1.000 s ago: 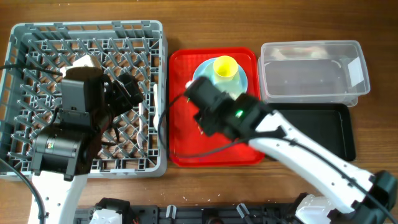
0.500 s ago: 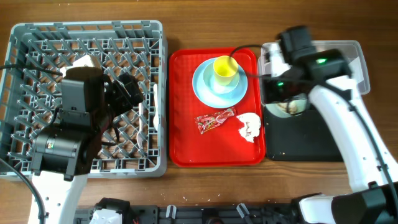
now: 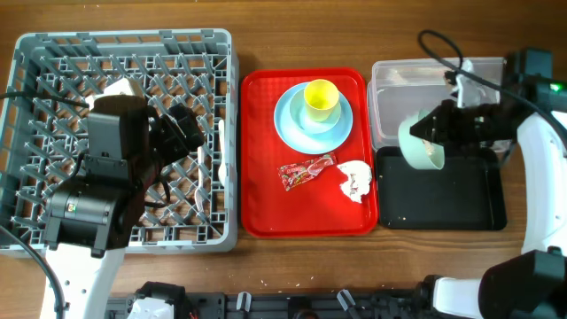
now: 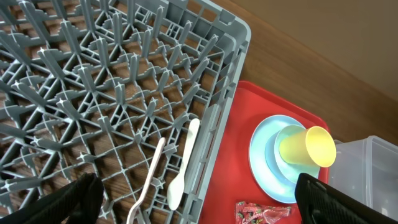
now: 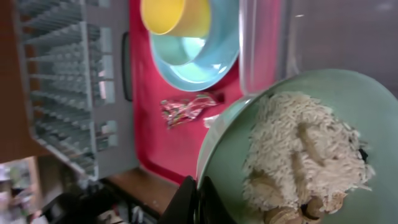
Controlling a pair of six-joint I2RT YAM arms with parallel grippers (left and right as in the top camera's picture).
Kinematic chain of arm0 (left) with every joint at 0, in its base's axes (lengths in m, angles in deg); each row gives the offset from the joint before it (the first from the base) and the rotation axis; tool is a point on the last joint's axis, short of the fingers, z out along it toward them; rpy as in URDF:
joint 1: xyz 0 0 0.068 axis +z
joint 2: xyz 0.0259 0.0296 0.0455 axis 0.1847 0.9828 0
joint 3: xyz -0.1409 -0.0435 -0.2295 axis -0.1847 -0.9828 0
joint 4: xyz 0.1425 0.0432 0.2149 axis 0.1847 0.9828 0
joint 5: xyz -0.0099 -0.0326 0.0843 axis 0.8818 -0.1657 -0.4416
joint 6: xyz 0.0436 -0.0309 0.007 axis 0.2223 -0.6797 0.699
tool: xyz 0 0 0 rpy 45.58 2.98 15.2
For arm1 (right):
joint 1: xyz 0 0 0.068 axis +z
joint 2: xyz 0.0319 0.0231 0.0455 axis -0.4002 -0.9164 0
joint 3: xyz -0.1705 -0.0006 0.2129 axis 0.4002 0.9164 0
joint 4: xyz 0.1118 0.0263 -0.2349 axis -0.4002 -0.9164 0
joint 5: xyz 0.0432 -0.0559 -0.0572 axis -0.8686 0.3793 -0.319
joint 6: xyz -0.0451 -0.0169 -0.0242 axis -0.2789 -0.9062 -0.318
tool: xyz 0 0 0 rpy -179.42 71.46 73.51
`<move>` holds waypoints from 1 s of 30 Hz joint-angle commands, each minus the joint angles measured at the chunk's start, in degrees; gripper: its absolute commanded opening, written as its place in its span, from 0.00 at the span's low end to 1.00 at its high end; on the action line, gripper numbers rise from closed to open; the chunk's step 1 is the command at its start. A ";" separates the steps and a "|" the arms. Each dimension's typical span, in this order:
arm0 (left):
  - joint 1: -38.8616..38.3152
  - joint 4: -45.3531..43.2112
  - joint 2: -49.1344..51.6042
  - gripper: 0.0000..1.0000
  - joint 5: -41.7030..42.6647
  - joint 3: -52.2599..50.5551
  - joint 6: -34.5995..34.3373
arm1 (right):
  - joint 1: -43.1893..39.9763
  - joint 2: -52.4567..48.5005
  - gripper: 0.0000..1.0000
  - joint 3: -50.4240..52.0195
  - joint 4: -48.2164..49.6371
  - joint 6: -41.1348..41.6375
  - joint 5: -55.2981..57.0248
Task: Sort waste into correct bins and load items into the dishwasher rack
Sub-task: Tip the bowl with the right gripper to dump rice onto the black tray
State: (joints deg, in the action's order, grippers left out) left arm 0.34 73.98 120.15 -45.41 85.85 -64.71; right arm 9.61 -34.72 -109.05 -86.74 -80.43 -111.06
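- Far side first: the left gripper hangs spread wide and empty over the dishwasher rack, well away from the action.
- The mint green bowl is tipped steeply with rice scraps inside. It sits over the seam, clear tub behind, black tray in front.
- The right gripper is clamped on the bowl's rim, reaching in from the right. The pour looks like this arm's job.

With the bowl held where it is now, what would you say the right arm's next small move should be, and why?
Probably roll the right claw a little further, so the rice slides into the black tray. The claw is shut on the mint green bowl, tilted above the tray's edge by the clear tub, rice inside.
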 commanded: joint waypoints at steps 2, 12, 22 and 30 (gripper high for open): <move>0.46 -0.13 -0.09 1.00 -0.37 0.33 0.04 | -5.40 1.40 0.04 5.77 -0.04 -9.51 -14.36; 0.46 -0.13 -0.09 1.00 -0.37 0.33 0.07 | -19.65 1.38 0.04 18.62 6.47 -12.44 -25.59; 0.46 -0.13 -0.09 1.00 -0.37 0.35 0.07 | -24.30 1.33 0.04 28.89 15.58 -12.00 -38.51; 0.46 -0.13 -0.09 1.00 -0.37 0.33 0.04 | -24.37 1.33 0.04 30.62 17.07 -7.28 -51.60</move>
State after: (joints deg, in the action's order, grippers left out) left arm 0.34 73.98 120.15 -45.44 85.85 -64.73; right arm -14.50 -34.51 -78.54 -69.97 -89.04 -151.96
